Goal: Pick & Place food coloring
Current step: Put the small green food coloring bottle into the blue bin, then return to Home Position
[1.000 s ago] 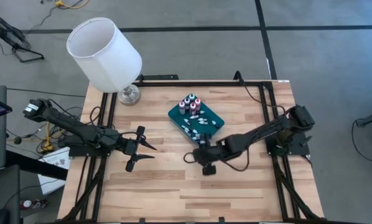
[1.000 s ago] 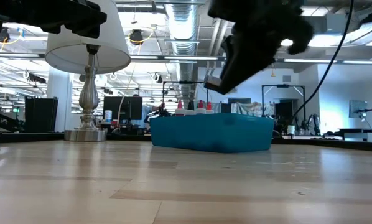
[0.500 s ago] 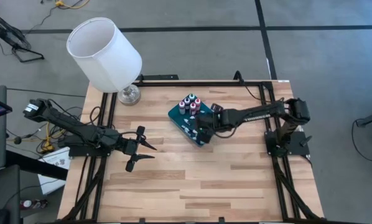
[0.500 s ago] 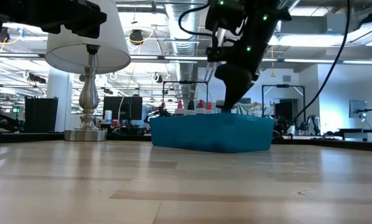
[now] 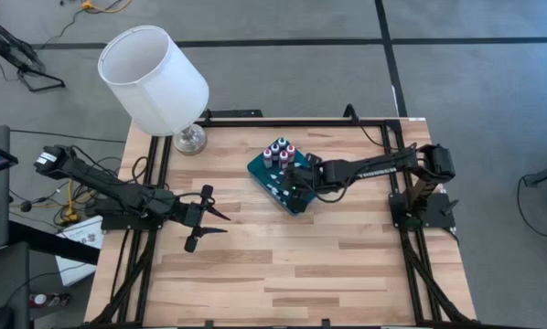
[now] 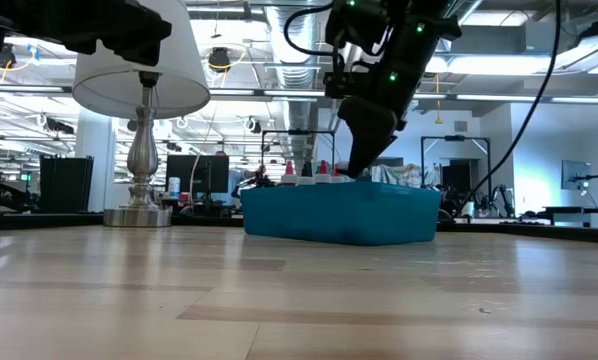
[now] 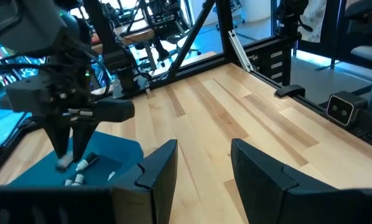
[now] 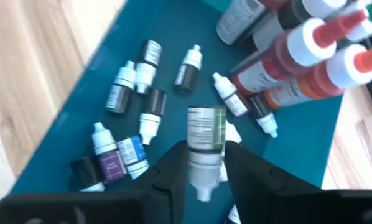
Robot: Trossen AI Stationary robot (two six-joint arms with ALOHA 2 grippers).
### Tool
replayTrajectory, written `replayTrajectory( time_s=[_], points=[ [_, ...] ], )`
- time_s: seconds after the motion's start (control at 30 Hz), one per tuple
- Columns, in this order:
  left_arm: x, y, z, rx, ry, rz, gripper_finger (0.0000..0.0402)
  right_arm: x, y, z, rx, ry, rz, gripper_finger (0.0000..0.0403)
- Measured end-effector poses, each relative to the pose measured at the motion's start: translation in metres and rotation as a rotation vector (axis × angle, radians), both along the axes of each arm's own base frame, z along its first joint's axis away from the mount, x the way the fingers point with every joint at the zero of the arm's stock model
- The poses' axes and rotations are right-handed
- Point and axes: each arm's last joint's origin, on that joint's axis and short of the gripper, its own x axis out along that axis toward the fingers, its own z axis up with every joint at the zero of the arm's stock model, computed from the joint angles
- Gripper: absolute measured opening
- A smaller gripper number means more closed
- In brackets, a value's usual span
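A teal tray (image 5: 258,168) sits on the far middle of the table. It holds several food coloring bottles: a group standing upright (image 5: 279,152) (image 8: 298,59) and several small ones lying on their sides (image 8: 133,78). My right gripper (image 5: 290,183) (image 8: 204,149) hangs over the tray's near part, pointing down, shut on one small bottle (image 8: 206,132) with a green label. My left gripper (image 5: 206,220) (image 7: 201,165) is open above bare wood at the table's left, well away from the tray. My right gripper pinches the small green-labelled bottle between its two fingers (image 8: 173,163), low on its body beside the whitish cap (image 8: 203,180). It comes from above, pointing down. The bottle lies along the fingers, body end down over the tray floor; whether it touches the tray cannot be told.
A lamp with a white shade (image 5: 155,78) stands on its metal base (image 5: 189,139) at the far left corner. Black frame rails (image 5: 411,238) run along the table's sides. Open wood (image 5: 283,265) spreads across the near half of the table.
My right gripper has swung from over the table's middle toward the far edge, to above the tray. The left arm has stayed still.
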Motion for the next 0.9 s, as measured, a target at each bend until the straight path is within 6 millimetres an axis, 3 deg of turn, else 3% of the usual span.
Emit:
replayTrajectory(
  time_s=[0.37, 0.53, 0.7, 0.9],
  points=[
    [0.0, -0.001, 0.001, -0.077, 0.01, -0.01, 0.0145, 0.004, 0.001, 0.003, -0.024, -0.04, 0.041, 0.0195],
    [0.001, -0.001, 0.008, -0.066, -0.071, -0.03, 0.0145, 0.003, 0.009, 0.017, -0.093, -0.047, 0.187, 0.0214],
    [0.001, 0.001, 0.014, -0.052, -0.137, 0.035, 0.0145, -0.007, 0.019, 0.054, -0.211, -0.172, 0.224, 0.0217],
    [0.002, 0.005, 0.019, -0.076, -0.19, 0.172, 0.0145, -0.038, 0.034, 0.105, -0.265, -0.315, 0.289, 0.0215]
  ],
)
